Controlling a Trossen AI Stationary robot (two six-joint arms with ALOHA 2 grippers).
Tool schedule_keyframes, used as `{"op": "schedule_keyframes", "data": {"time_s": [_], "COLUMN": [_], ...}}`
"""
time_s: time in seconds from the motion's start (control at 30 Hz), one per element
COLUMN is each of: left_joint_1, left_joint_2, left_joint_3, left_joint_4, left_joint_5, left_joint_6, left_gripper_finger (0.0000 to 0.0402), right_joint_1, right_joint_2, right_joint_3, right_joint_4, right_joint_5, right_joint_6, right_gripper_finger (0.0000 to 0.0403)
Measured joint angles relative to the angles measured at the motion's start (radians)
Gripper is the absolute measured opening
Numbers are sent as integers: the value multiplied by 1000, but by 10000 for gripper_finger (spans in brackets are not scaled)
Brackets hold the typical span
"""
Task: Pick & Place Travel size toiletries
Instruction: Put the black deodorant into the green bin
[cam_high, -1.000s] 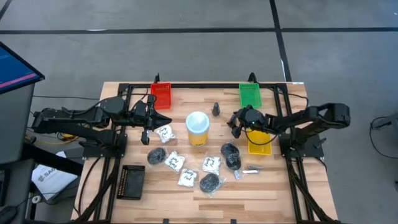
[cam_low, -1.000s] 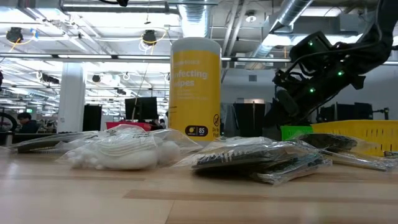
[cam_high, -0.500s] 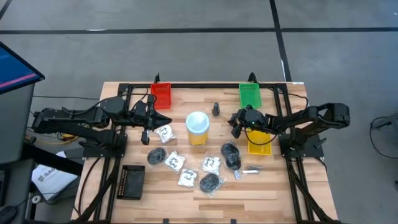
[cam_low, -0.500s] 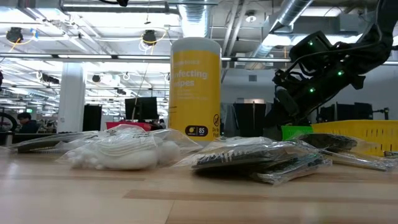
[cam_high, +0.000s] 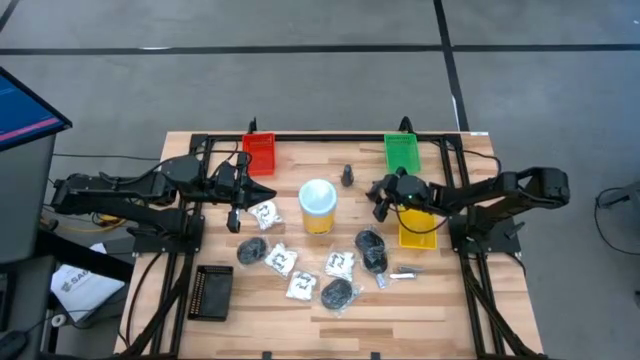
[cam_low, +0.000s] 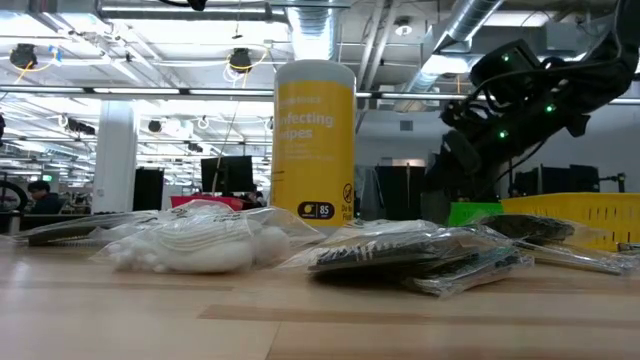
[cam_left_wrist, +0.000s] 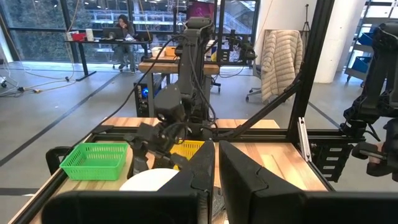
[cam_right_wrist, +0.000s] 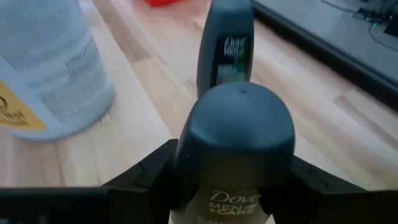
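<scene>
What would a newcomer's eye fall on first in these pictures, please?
Probably the tall yellow tub standing mid-table, with toiletries scattered in front of it. Next, the right gripper shut on a dark Dove bottle, raised near the green tray and yellow tray.

Dark Dove bottle (cam_right_wrist: 239, 130) clamped in right hand (cam_high: 382, 197); sachets (cam_high: 282, 258), bundles (cam_high: 337, 292) scattered mid-table.
</scene>
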Motion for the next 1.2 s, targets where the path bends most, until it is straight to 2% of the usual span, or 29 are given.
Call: {"op": "schedule_keyframes", "data": {"time_s": [0.1, 0.33, 0.47, 0.73, 1.2], "left_joint_1": [0, 0, 0, 0, 0], "left_joint_2": [0, 0, 0, 0, 0], "left_joint_3": [0, 0, 0, 0, 0], "left_joint_4": [0, 0, 0, 0, 0], "left_joint_5": [0, 0, 0, 0, 0], "left_joint_6": [0, 0, 0, 0, 0], "left_gripper_finger": [16, 16, 16, 16, 16], "right_joint_1": [0, -31, -68, -208, -447], "right_joint_2": [-53, -193, -258, -326, -303], "right_joint_3": [0, 91, 142, 164, 164], "right_joint_4": [-24, -326, -416, -491, -487], "right_joint_5": [0, 0, 0, 0, -33], "right_joint_6": [0, 0, -16, -18, -18], "right_gripper_finger": [184, 184, 184, 184, 184]}}
